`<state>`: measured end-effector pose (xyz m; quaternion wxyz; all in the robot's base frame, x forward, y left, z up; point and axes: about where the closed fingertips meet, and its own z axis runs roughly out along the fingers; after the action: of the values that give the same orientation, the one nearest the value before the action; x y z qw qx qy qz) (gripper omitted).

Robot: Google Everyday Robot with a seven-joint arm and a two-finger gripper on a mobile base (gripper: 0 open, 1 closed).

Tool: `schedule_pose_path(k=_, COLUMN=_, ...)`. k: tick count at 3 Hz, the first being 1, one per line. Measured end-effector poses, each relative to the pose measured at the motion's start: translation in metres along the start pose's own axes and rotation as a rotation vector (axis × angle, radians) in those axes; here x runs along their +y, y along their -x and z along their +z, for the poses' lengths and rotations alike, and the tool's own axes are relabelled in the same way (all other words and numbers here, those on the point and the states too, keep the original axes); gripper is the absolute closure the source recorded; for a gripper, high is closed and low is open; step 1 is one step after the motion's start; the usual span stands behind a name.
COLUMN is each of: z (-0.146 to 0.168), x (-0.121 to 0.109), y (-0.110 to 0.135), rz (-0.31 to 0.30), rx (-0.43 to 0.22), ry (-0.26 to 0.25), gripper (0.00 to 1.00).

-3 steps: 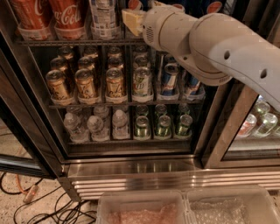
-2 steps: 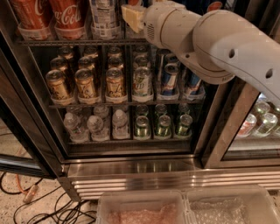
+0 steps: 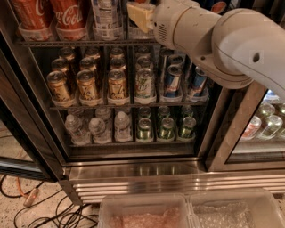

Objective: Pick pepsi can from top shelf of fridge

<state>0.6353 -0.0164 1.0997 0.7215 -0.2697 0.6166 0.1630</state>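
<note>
The fridge stands open in front of me, with wire racks and a ribbed steel base. The top shelf runs across the top of the view. A dark-blue pepsi can shows only partly at the top edge, behind my white arm. My gripper reaches in just above the top shelf, left of that can and right of a clear bottle. What it holds, if anything, is hidden.
Red Coca-Cola cans stand at the top left. The middle rack has gold cans and slim blue-and-silver cans. Water bottles and green cans stand below. Plastic bins and floor cables lie in front.
My gripper has risen a little and moved slightly right, above the top shelf. The cans and bottles have not moved.
</note>
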Motion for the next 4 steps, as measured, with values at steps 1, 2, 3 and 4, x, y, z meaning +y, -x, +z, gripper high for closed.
schedule_pose_path(k=1, z=-0.008, x=0.003, y=0.008, rz=-0.003, rx=-0.012, ry=0.025, gripper=1.00)
schedule_pose_path(k=2, z=-0.018, x=0.009, y=0.017, rz=-0.006, rx=-0.026, ry=0.056, gripper=1.00)
schedule_pose_path(k=3, z=-0.030, x=0.022, y=0.020, rz=0.007, rx=-0.031, ry=0.099, gripper=1.00)
schedule_pose_path(k=4, z=-0.043, x=0.039, y=0.014, rz=0.034, rx=-0.014, ry=0.161, gripper=1.00)
